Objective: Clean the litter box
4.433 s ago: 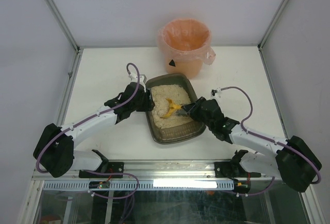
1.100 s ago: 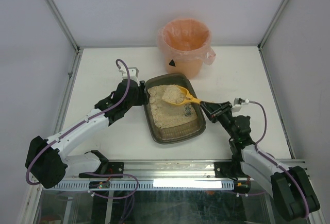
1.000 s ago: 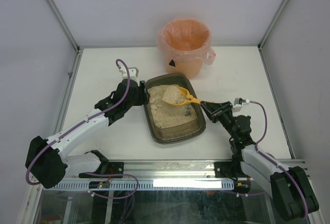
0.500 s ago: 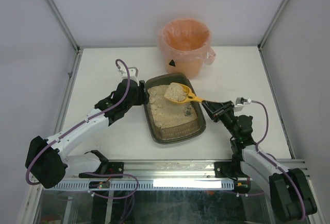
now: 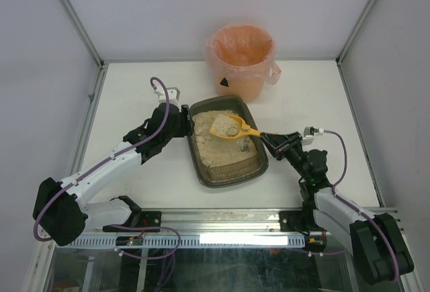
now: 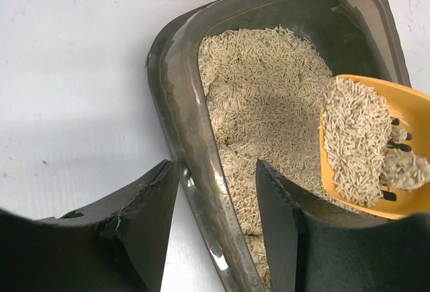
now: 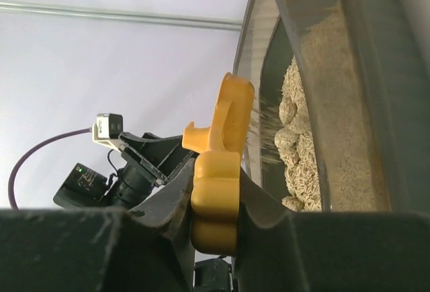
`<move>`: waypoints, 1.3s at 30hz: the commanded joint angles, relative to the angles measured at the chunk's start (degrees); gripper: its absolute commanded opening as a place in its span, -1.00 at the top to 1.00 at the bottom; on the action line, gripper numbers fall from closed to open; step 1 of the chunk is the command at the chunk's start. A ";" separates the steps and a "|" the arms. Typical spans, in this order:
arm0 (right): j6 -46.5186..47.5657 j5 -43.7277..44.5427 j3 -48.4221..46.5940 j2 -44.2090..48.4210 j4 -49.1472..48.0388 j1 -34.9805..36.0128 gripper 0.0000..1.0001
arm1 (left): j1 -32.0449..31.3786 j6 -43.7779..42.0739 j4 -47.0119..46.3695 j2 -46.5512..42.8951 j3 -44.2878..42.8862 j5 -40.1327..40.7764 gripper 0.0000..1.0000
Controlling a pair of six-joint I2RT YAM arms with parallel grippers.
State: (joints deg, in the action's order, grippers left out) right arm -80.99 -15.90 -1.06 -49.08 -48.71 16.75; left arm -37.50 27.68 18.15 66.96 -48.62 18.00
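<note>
Sifting looks to be the step in hand. The yellow scoop [image 5: 229, 128] hangs heaped with litter over the far half of the litter box [image 5: 230, 179]. The box sits in the middle of the desk [image 5: 134, 90], with the orange lined bucket [image 5: 240, 54] just beyond its far end.

Right jaws are pressed onto the scoop's handle [image 7: 215, 218], and fine grains [image 7: 259, 137] appear to be dropping off the scoop into the box. Left jaws stand astride the box's left wall near the far corner. One finger [image 6: 144, 218] is outside on the desk side and the other [image 6: 279, 225] is inside by the litter. Whether they truly pinch the wall I cannot tell.

To do this well, I judge the scoop should be shaken in small motions directly above the box. It should be low enough that loose grains land inside the walls, until only the pale clumps [image 6: 403, 170] by the slots are left. It should then be levelled before crossing the gap to the bucket, since a heaped load could spill onto the desk. The left arm is best used to brace the box so it does not slide.
</note>
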 commanded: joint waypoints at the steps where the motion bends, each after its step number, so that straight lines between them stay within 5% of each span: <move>1: -1.83 1.04 -0.57 0.20 -5.82 -1.63 1.00 | -0.11 -0.44 -1.86 -1.83 -1.95 0.63 -0.01; 10: 0.70 -1.74 -4.22 -5.68 -11.47 2.43 1.00 | -0.09 -0.83 -1.37 -2.79 -1.65 1.29 -0.03; 27: 0.62 -0.80 -3.00 -1.11 -5.17 -2.75 1.00 | -0.03 -1.02 -1.21 -2.66 -2.13 1.16 -0.03; 39: 0.09 -2.37 -3.32 -6.63 -11.88 -0.40 1.00 | 0.09 -0.42 -1.54 -2.90 -1.37 1.05 -0.03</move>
State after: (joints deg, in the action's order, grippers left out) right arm -79.61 -18.76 -3.60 -55.44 -54.70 16.82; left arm -37.50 27.57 18.61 65.21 -48.62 18.39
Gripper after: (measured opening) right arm 0.226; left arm 0.513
